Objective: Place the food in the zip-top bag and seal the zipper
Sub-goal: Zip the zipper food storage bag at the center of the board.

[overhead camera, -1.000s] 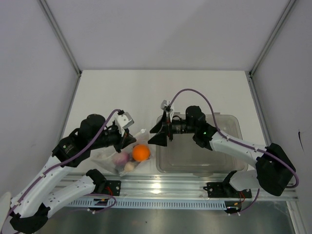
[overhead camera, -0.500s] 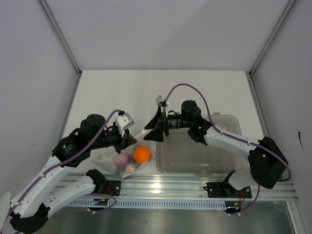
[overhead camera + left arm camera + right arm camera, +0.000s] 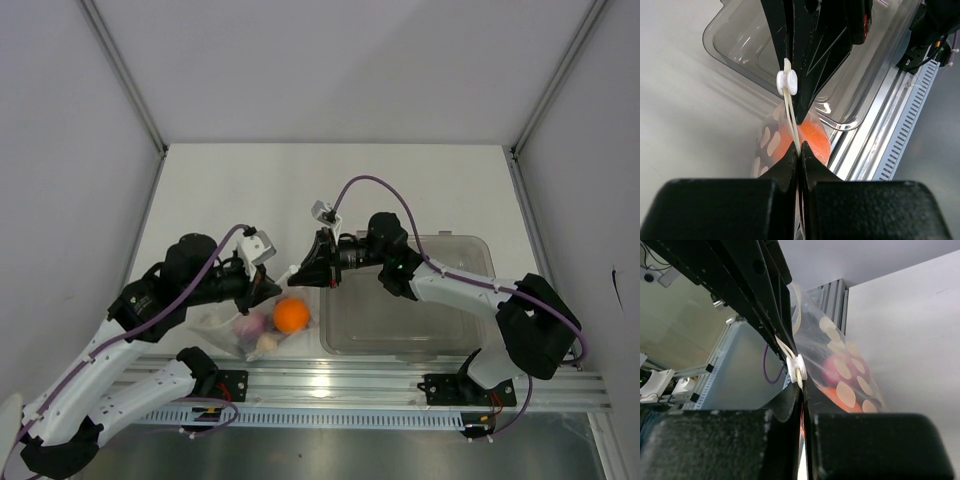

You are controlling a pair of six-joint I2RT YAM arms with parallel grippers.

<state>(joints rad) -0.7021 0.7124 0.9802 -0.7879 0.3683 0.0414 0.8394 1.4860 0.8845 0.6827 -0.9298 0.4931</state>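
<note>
**A:** Two tools on one strip. How do they stand?

**B:** At the left, the left tool (image 3: 271, 289) is clamped narrow on the zipper (image 3: 792, 125), with nothing but the pale strip between its tips. The zip-top bag (image 3: 228, 322) sags below and to the left of it, on the near left part of the desk (image 3: 350, 190).

**A:** What's inside?

**B:** Through the crinkly, spotted plastic I see the purple round fruit (image 3: 252, 324), the small beige lump (image 3: 266, 342) and the orange ball (image 3: 290, 315). I can't make out the other pieces.

**A:** And rightward?

**B:** The strip's long axis runs left to right, from one tool to the other. The white slider (image 3: 787, 82) sits on it between them, just off the tips of the right tool (image 3: 297, 281). That tool is also pinched shut on the zipper. The clear tub (image 3: 440, 320) lies beyond, to the right.

**A:** So the seal depends on what?

**B:** On the slider, I'd judge. The right tool is nearer to it, and the unsealed run appears to lie leftward, toward the left tool.
</note>
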